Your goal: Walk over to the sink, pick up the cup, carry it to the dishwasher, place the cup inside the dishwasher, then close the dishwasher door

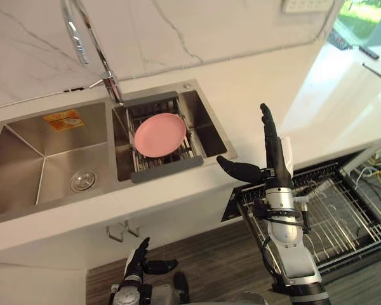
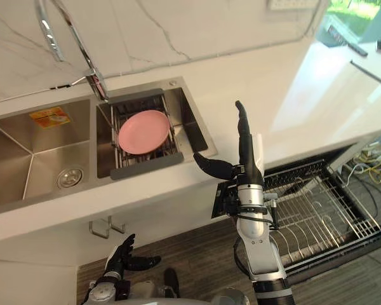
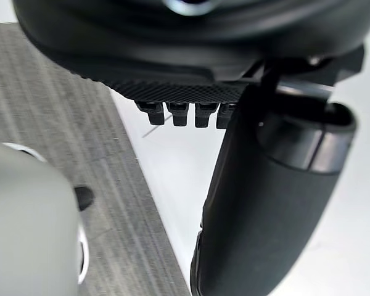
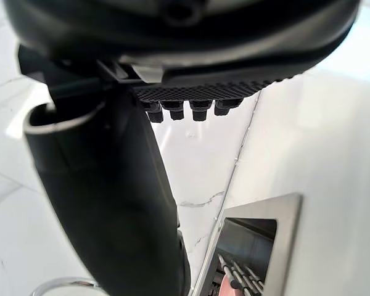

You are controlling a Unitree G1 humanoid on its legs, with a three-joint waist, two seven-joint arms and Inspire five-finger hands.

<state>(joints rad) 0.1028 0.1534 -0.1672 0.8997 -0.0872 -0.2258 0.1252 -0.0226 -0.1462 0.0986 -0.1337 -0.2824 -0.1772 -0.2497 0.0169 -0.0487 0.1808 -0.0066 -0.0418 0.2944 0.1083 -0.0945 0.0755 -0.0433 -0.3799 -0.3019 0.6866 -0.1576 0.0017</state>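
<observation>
Left eye view: a steel sink (image 1: 25,136) with two basins is set into a white table (image 1: 254,82) below a marble wall (image 1: 178,25). An orange sticker (image 1: 62,119) lies on the larger basin's back slope, its print too small to read. A chrome tap (image 1: 92,47) rises behind the divider. In the smaller basin a pink plate (image 1: 160,135) rests on a grey-framed wire rack (image 1: 165,171). The right hand (image 1: 276,155) is raised over the table's front edge, just right of the sink, with its fingers straight, its thumb spread wide and nothing in its grasp. Below it, to the right, the dishwasher (image 1: 343,216) stands open with its wire basket drawn out. The left hand (image 1: 140,260) hangs low over the dark plank floor (image 1: 203,254), relaxed and holding nothing. Where the cup lies I cannot tell.

Right eye view: two metal door handles are on the white front under the sink.

Left wrist view: the left hand's fingers are straight, with the plank floor and a white panel (image 3: 172,172) past them.

Right wrist view: the right hand's straight fingers point at the marble wall, with a corner of the sink beyond the thumb.
</observation>
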